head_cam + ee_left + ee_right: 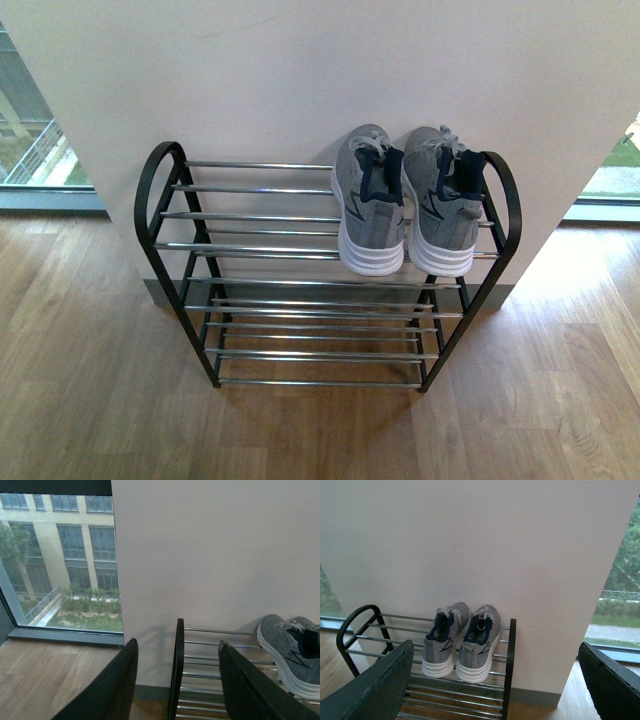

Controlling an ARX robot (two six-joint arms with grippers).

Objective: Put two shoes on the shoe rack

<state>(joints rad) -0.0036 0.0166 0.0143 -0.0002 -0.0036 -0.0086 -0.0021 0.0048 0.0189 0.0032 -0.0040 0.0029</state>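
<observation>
Front view: a pair of grey knit sneakers sits on the top tier of the shoe rack (pixel 250 250), toes to the white wall (pixel 300 80) behind the rack and white heels overhanging its front bar. The outer sneaker (pixel 443 205) stands just beside one arched end of the rack. The inner sneaker (pixel 368 200) touches it on the side nearer the rack's middle. The rest of that tier and the tiers below carry nothing. Neither arm shows here.

Left wrist view: the left gripper (pixel 177 644) hangs in front of the rack (pixel 205 660) near its other arched end, jaws about half open with nothing between them. The inner sneaker (pixel 280 645) lies further along the top bars, well apart from the claw.

Right wrist view: the right gripper (pixel 496 645) is spread wide and empty, held off in front of the rack (pixel 355 625). Inner sneaker (pixel 442 640) and outer sneaker (pixel 480 640) stand upright side by side at the rack's end.
</observation>
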